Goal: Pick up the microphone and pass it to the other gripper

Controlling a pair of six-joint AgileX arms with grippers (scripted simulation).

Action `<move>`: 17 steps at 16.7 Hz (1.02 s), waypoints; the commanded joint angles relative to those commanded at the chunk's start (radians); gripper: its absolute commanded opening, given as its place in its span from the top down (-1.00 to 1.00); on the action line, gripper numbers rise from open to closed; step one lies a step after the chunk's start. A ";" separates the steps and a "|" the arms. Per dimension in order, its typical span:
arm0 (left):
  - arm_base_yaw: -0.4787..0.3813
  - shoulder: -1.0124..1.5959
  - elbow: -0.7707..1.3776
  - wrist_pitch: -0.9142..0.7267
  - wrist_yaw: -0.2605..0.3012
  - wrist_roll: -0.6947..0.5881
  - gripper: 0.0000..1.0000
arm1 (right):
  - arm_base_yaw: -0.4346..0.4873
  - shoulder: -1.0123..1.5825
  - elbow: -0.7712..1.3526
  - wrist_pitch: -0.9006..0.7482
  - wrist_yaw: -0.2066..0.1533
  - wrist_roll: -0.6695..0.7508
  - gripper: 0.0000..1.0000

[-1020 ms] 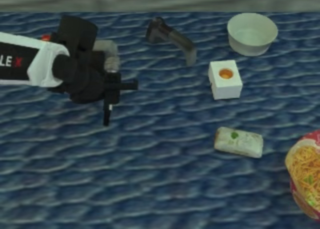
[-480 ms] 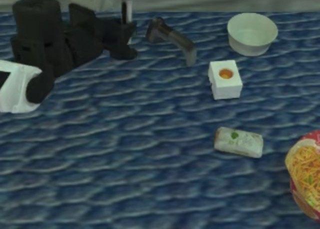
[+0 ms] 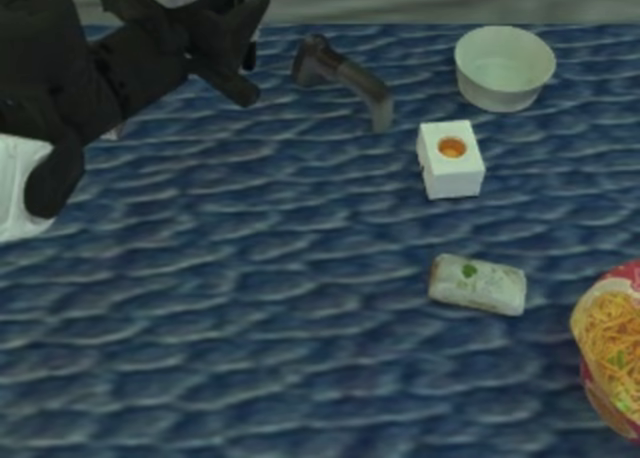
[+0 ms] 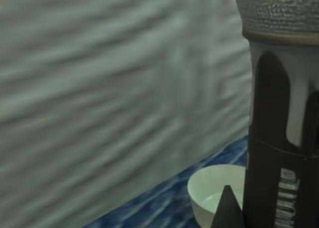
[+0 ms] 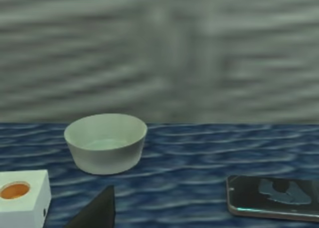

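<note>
Since 1 second ago, the left gripper [image 3: 235,23] has climbed from mid-table to the top view's upper left, fingers clamped on the microphone [image 4: 279,113], held upright clear of the table, probably for handover. Right gripper: barely in view, state unclear.

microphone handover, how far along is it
Done: the pickup. The left gripper holds the microphone at the table's far left edge in the top view, its mesh head and black handle along the right side of the left wrist view. In hand: carrying it. Left: the pass itself. The right arm is absent from the top view; its wrist camera faces the white bowl.
</note>
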 joint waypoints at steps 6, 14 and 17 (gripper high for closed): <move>-0.075 -0.034 -0.007 -0.009 -0.074 0.000 1.00 | 0.000 0.000 0.000 0.000 0.000 0.000 -1.00; -0.344 -0.184 -0.060 -0.038 -0.363 -0.004 1.00 | 0.000 0.000 0.000 0.000 0.000 0.000 -1.00; -0.348 -0.187 -0.061 -0.039 -0.366 -0.004 1.00 | 0.000 0.000 0.000 0.000 0.000 0.000 -1.00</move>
